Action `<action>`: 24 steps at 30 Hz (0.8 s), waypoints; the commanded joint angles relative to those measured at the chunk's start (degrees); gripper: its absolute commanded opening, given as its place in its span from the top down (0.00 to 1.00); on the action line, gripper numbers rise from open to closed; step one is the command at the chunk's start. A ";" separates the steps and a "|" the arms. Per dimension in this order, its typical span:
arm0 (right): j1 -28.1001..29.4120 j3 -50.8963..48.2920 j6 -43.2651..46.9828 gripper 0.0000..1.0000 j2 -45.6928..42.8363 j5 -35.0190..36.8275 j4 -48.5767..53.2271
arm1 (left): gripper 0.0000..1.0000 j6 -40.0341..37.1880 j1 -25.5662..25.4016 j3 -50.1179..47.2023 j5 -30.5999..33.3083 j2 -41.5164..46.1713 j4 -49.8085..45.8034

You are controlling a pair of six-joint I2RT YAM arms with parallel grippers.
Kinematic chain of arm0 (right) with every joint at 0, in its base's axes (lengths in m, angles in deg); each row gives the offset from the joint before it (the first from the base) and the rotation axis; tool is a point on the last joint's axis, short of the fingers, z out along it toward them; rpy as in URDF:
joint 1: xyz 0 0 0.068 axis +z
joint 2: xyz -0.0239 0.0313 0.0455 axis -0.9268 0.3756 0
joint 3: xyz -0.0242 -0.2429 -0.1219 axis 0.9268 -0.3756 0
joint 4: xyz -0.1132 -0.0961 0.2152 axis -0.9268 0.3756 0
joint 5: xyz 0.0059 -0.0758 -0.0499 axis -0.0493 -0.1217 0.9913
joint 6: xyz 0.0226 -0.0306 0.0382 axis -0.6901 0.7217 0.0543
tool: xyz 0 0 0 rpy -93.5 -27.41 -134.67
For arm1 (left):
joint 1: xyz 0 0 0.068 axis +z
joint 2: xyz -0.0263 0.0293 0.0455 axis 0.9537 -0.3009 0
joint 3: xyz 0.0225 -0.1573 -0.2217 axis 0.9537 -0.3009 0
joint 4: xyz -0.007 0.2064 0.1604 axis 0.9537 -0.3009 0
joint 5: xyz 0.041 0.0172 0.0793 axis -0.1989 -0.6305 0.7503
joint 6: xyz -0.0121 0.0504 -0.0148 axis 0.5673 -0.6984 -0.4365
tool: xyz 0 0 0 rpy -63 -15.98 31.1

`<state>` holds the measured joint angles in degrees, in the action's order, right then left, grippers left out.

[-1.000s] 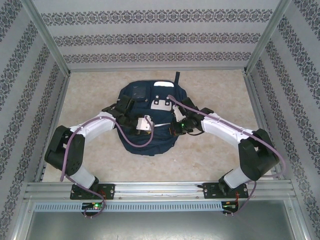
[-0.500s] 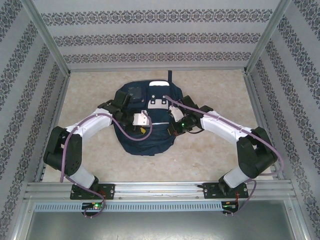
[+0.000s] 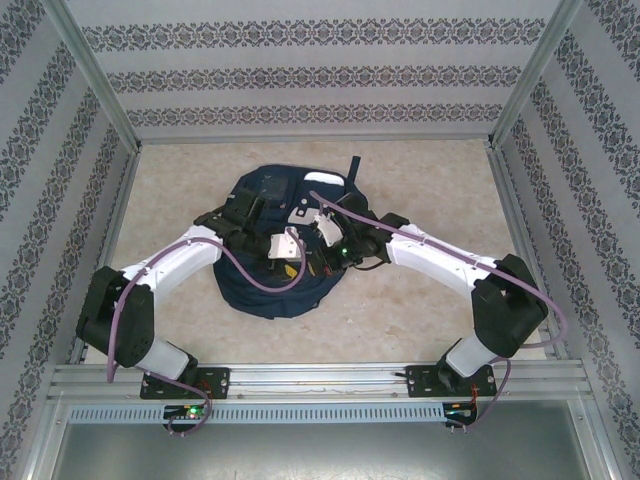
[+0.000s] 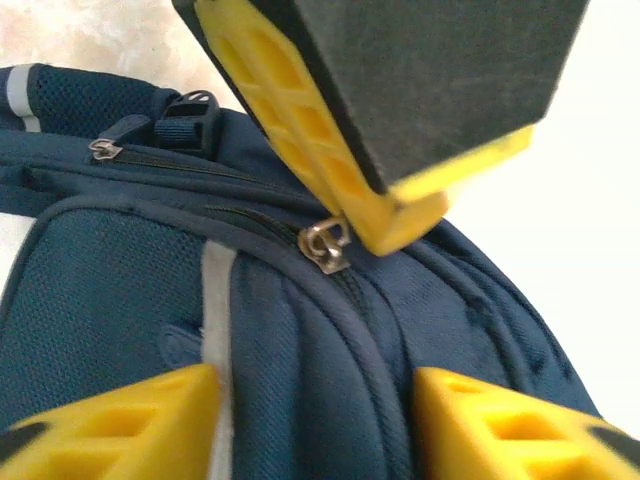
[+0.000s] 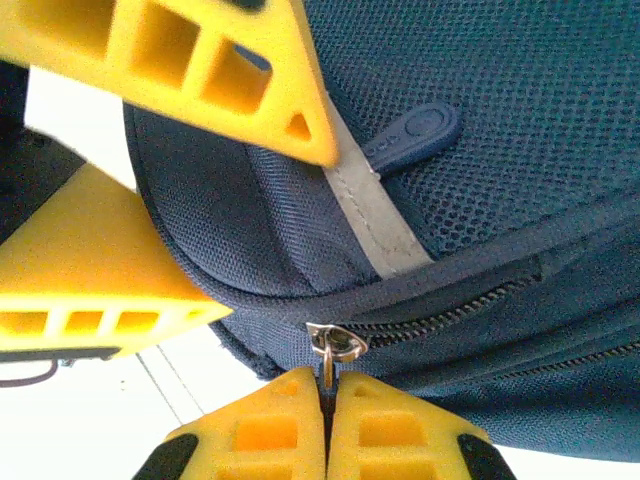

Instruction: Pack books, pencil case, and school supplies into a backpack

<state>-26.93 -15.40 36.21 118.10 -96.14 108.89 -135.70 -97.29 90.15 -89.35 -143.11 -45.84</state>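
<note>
Backpack lies on mottled beige table, walled by patterned striped panels.

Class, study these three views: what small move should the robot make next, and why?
Probably the open left pincer should close on the ridge of the large dark navy fabric backpack between its fingers, bracing it. The right pincer is shut on the small silver metal zipper pull, so the bag likely needs holding before any pull.
</note>
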 commanded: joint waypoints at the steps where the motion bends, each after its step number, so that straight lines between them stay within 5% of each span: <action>1: 1.77 0.16 -1.67 1.00 0.94 -4.91 -3.40 | 0.63 3.68 -0.56 -0.78 1.18 0.13 2.93; 5: 1.80 -0.96 -0.94 1.00 1.07 -1.94 -1.24 | 1.00 3.17 -1.35 -1.02 -0.37 -0.41 2.71; 17: -5.88 5.71 17.54 1.00 2.89 17.61 23.10 | 1.00 -7.97 -2.31 -2.46 1.12 0.07 -8.68; 24: -10.91 7.03 26.84 1.00 5.28 10.80 23.90 | 1.00 -6.97 -2.82 -3.92 2.75 -0.07 -7.29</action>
<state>-32.19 -8.16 56.58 122.50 -93.93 124.67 -140.97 -100.17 88.75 -88.28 -143.66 -44.37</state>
